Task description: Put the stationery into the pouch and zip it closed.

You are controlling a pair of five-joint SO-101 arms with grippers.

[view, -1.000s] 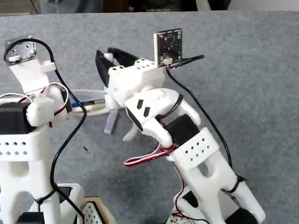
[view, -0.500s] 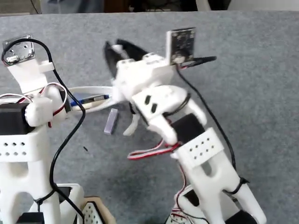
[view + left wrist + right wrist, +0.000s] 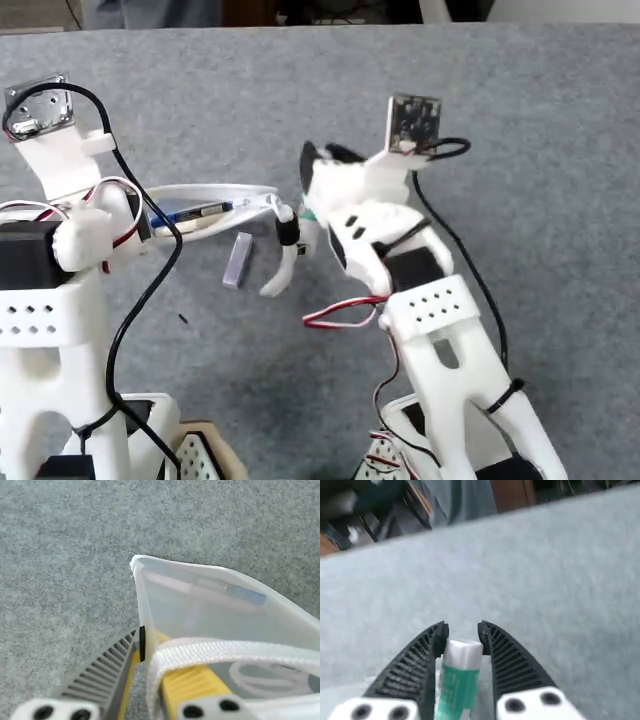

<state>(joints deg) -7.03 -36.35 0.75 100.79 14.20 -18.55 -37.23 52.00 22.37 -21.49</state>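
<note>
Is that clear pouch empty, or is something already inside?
Not empty. A blue-and-white pen lies inside the pouch, showing through its clear wall.

Grey felt cover (image 3: 560, 120) lay over table, w/ small dark speck (image 3: 182, 320) on it; tan board corner (image 3: 232, 462) sat at near edge; brown furniture (image 3: 509, 492) stood behind.

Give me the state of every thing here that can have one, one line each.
pouch: unzipped, mouth open, one end clamped
left gripper: shut on pouch
right gripper: shut on green stick
green stick: gripped, outside pouch
blue pen: inside pouch
lilac block: lying loose beside pouch, not in it
</note>
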